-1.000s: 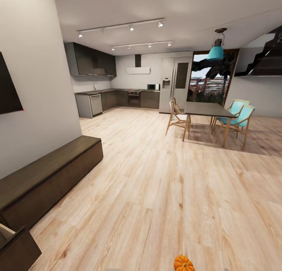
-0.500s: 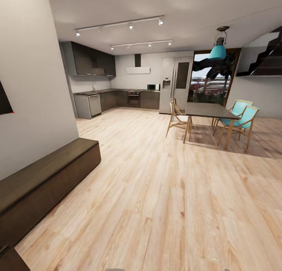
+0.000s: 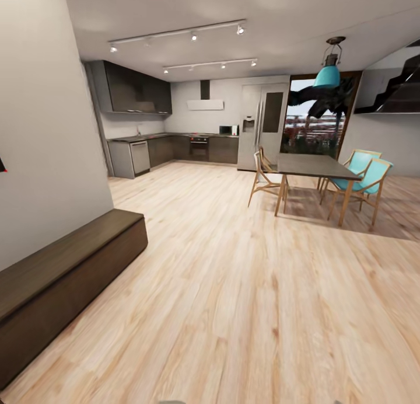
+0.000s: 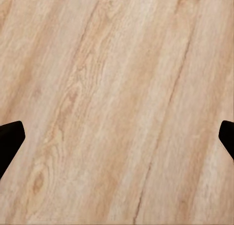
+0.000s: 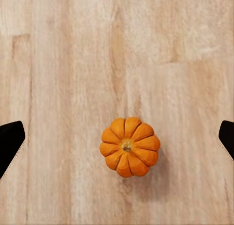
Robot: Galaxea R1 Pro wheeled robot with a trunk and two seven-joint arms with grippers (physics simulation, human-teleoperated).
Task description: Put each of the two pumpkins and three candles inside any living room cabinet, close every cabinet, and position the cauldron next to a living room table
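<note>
From the head camera I'm looking across a broad stretch of pale wood floor (image 3: 245,287) toward an open kitchen at the far end, with dark kitchen units (image 3: 175,150) along the back wall and a tall pale fridge (image 3: 261,126) beside them. The cabinet (image 3: 64,275), long, low and dark brown, runs along the grey wall at the lower left of the frame; the fronts I can see on it sit flush and closed. At the right of the frame stands a dark-topped dining table (image 3: 312,166), with turquoise chairs (image 3: 364,179) on its right side and light wooden chairs (image 3: 265,173) at its left side, and a teal pendant lamp (image 3: 328,74) hangs above it. In the right wrist camera one pumpkin (image 5: 129,147) sits on the floor, bright orange and ribbed, seen from straight above, just below the centre of the frame. The right end effector (image 5: 117,139) is spread wide: its two dark fingertips (image 5: 10,139) show at the opposite edges of the frame, well apart from the pumpkin and touching nothing. In the left wrist camera the left end effector (image 4: 117,139) is equally wide, with its fingertips (image 4: 9,139) at the frame edges over bare floorboards and nothing between them.
</note>
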